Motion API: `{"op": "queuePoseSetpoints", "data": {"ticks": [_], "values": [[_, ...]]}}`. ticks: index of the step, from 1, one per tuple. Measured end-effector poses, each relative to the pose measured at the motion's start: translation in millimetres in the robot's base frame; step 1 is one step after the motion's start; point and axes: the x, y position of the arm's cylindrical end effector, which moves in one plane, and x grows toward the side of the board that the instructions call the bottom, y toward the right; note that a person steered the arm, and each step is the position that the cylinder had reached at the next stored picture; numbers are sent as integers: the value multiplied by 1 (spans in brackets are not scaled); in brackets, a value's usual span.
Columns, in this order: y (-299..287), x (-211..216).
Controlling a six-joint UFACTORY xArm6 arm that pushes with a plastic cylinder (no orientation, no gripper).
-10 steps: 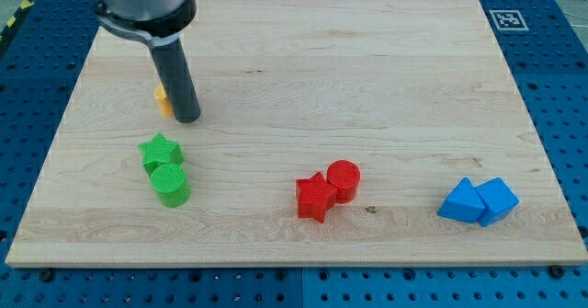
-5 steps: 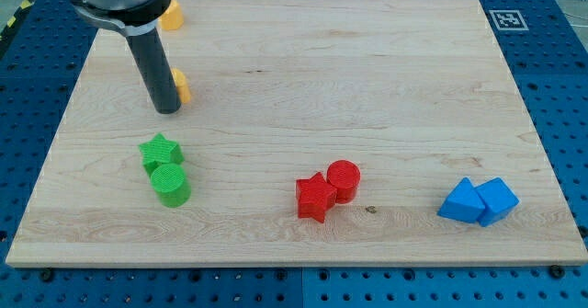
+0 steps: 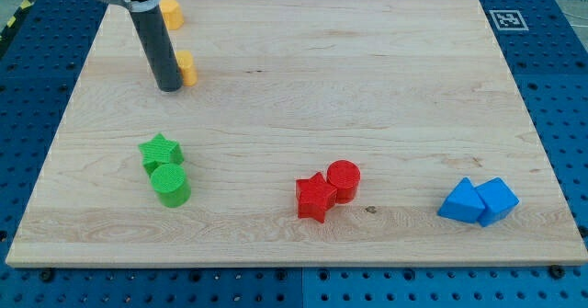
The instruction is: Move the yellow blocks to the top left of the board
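My tool is a bare rod with nothing to open or clench, so it grips nothing; my tip (image 3: 169, 87) rests on the bench (image 3: 367, 87) touching the left side of the lower yellow block (image 3: 187, 69), which sits in the upper left part of the board. The upper yellow block (image 3: 171, 15) lies right at the top edge, just above it and partly hidden by the rod.

What worries me: the tip is beside the lower block and slightly below it, not squarely under it. A push toward the view's top could make the block slip off to the right instead of travelling up. A push too far could drive it into the upper block and knock that one over the top edge, since it has almost no margin there.

As for heading, both yellow blocks are only partly hidden by the rod but too small for me to be sure of a shape, a long axis or a facing.

Farther out, the green star (image 3: 160, 151) and green cylinder (image 3: 171, 185) touch each other below. The red star (image 3: 315, 197) and red cylinder (image 3: 344, 179), and the two blue blocks (image 3: 478, 200), are well apart and no risk.
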Motion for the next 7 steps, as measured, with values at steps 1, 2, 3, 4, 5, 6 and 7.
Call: {"op": "queuePoseSetpoints", "data": {"ticks": [1, 2, 3, 4, 5, 6, 7], "values": [[7, 3], [2, -9], [-3, -32], [17, -26], [33, -21], [28, -39], [20, -61]]}}
